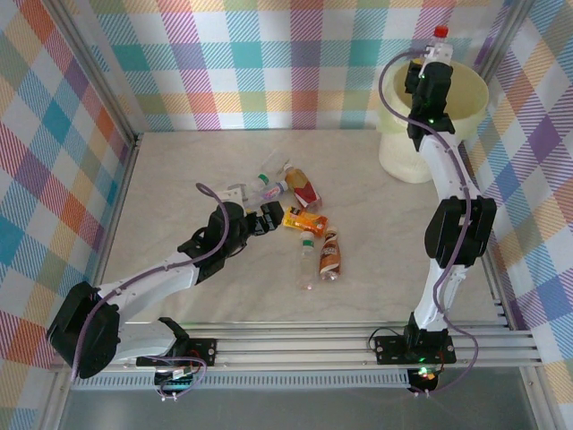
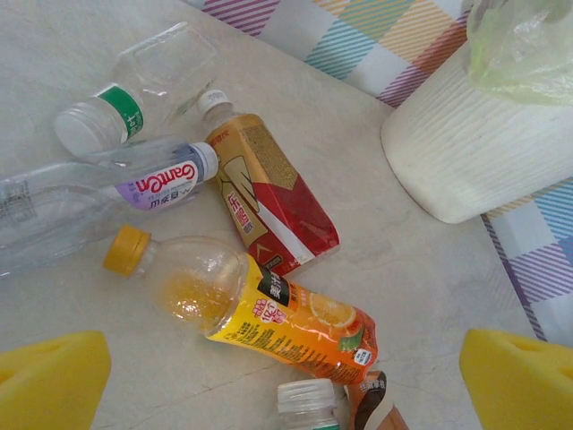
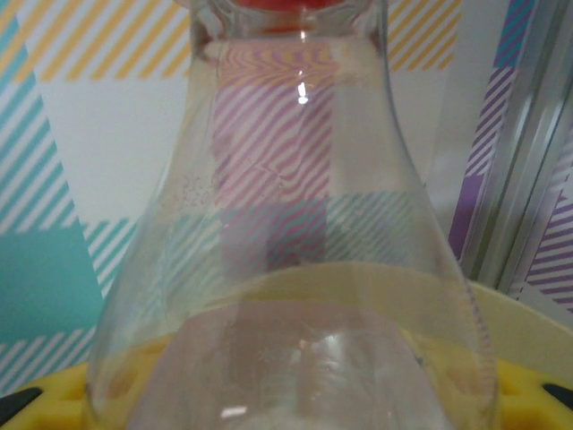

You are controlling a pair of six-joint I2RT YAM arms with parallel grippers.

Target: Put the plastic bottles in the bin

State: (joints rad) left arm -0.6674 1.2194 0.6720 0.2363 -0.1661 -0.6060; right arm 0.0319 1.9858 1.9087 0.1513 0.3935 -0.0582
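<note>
My right gripper [image 1: 433,72] [image 3: 295,408] is shut on a clear bottle with a red cap [image 1: 440,40] [image 3: 295,224]. It holds the bottle upright over the opening of the cream-yellow bin [image 1: 472,97] [image 3: 510,327]. My left gripper [image 1: 269,220] [image 2: 286,385] stands open just left of a pile of bottles lying on the table. Between its yellow pads [image 2: 49,376] lies an orange juice bottle [image 1: 304,220] [image 2: 286,322]. Beyond that are a red-and-gold bottle [image 1: 306,191] [image 2: 273,197] and two clear bottles [image 2: 98,193] [image 2: 134,85].
A brown bottle [image 1: 330,255] [image 2: 374,405] and a clear white-capped bottle [image 1: 307,265] [image 2: 309,399] lie nearer the front. The bin's ribbed white wall [image 2: 474,148] stands to the far right of the pile. Checked walls and metal posts close in the table.
</note>
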